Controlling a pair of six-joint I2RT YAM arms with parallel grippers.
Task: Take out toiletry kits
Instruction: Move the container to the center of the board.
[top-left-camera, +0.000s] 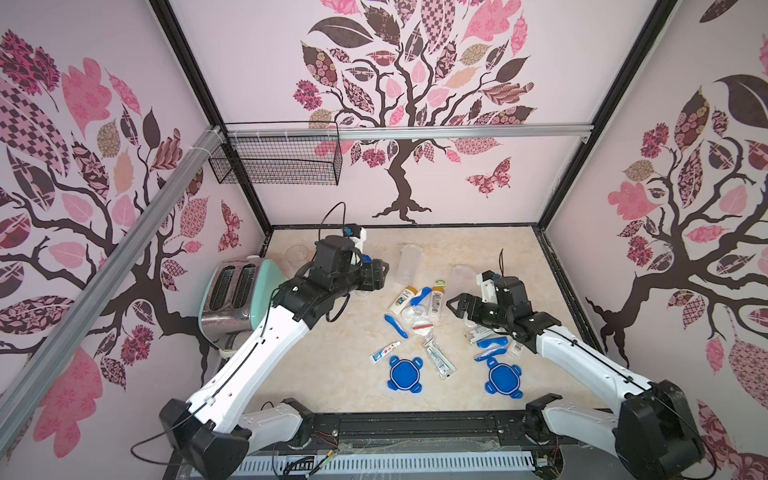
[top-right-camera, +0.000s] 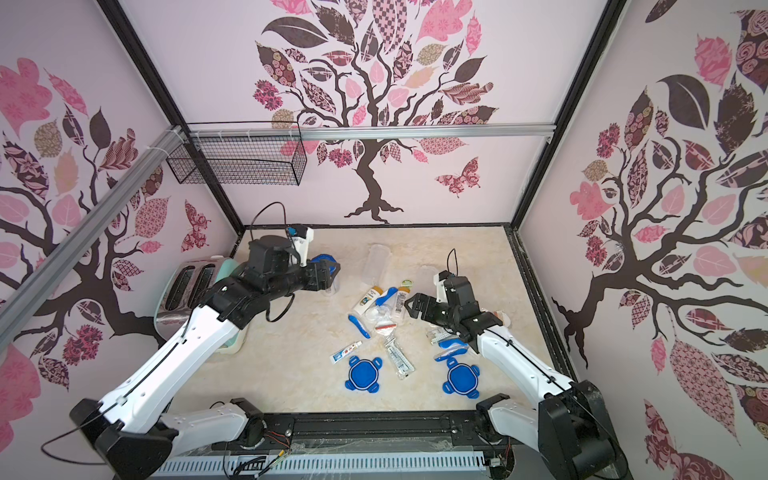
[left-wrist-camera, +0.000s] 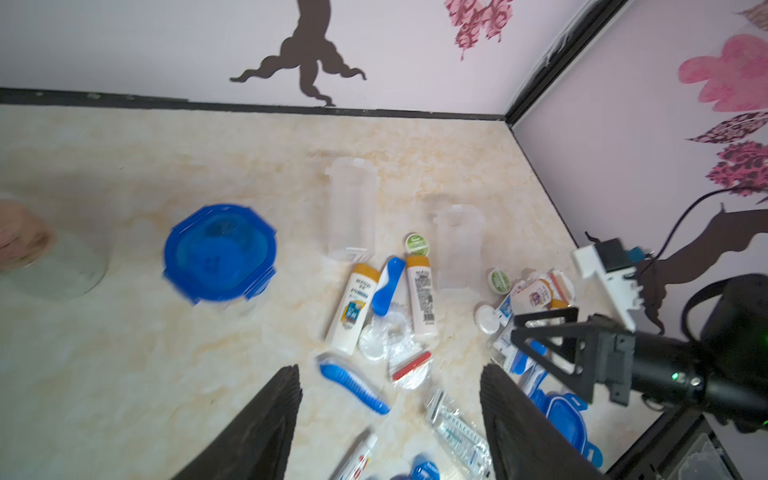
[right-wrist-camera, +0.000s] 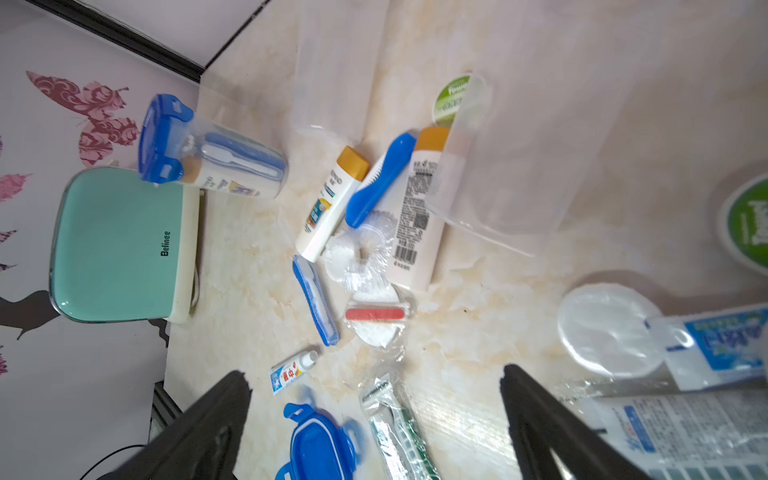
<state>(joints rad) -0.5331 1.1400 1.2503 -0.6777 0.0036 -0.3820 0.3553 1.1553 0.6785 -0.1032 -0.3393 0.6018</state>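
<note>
Toiletry kit items lie loose mid-table: white bottles with yellow caps (top-left-camera: 402, 300) (right-wrist-camera: 332, 203), a blue toothbrush case (top-left-camera: 395, 325), a toothpaste tube (top-left-camera: 384, 352), a green-topped tub (top-left-camera: 439, 284) and a clear-wrapped packet (top-left-camera: 438, 358). More items (top-left-camera: 488, 340) sit in a pile under my right arm. One upright canister with a blue clip lid (left-wrist-camera: 219, 251) (right-wrist-camera: 208, 153) holds a kit inside. My left gripper (top-right-camera: 334, 270) (left-wrist-camera: 390, 370) hovers beside that canister, open and holding nothing. Above the loose items, my right gripper (top-left-camera: 455, 306) (right-wrist-camera: 374, 374) is open and holding nothing.
Two lidless clear canisters (top-left-camera: 409, 262) (top-left-camera: 463, 276) lie on their sides behind the items. Two blue lids (top-left-camera: 405, 373) (top-left-camera: 503, 378) rest near the front. A mint toaster (top-left-camera: 232, 295) and a glass jar (top-left-camera: 297, 255) stand at the left; a wire basket (top-left-camera: 278, 156) hangs on the wall.
</note>
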